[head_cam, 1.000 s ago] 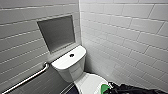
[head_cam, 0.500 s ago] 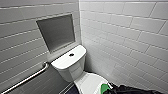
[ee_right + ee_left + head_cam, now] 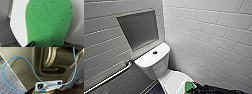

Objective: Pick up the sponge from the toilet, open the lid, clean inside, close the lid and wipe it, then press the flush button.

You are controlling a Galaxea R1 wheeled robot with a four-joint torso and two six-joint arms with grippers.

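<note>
Sponge (image 3: 48, 22) sits on the white toilet (image 3: 156, 61) lid, right gripper (image 3: 197, 89) at its narrow end, can't tell if it's clamped. Looks soft, light, squishy; I'd pinch that end.

Toilet (image 3: 152, 60): white, tank against the tiled corner, lid down. Flush button (image 3: 155, 52), dark, centred on the tank top. Green sponge (image 3: 189, 85) on the lid's front right part, its lower edge meeting a dark robot arm (image 3: 214, 89). Grey recess (image 3: 139, 28) in the wall above the tank. Metal grab bar (image 3: 109, 78) left of the tank, slanting.
</note>
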